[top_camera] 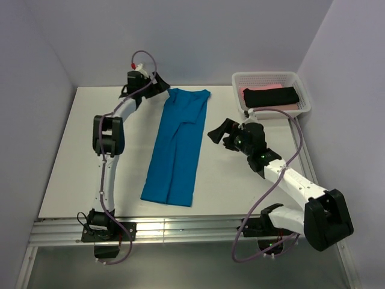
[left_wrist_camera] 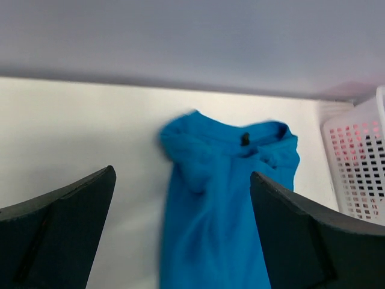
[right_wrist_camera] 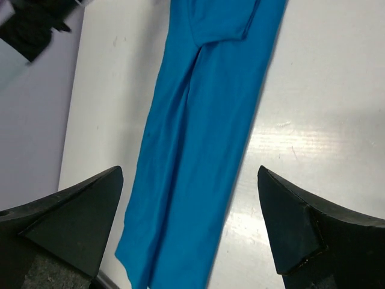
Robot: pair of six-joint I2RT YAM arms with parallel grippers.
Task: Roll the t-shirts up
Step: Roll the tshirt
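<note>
A bright blue t-shirt (top_camera: 175,147) lies on the white table (top_camera: 78,156), folded lengthwise into a long narrow strip from the far edge toward the near edge. My left gripper (top_camera: 161,86) hovers at its far collar end, open, with nothing between its fingers; the left wrist view shows the collar and bunched top of the blue t-shirt (left_wrist_camera: 222,198) beyond the left gripper (left_wrist_camera: 181,173). My right gripper (top_camera: 221,135) is open to the right of the strip's middle, apart from it. In the right wrist view the blue t-shirt (right_wrist_camera: 198,120) stretches away below the right gripper (right_wrist_camera: 190,170).
A white mesh basket (top_camera: 271,77) stands at the far right corner, holding a folded black t-shirt (top_camera: 271,95) on a pink one (top_camera: 264,88). The basket (left_wrist_camera: 361,174) also shows at the right edge of the left wrist view. Walls close in the table at the back and sides.
</note>
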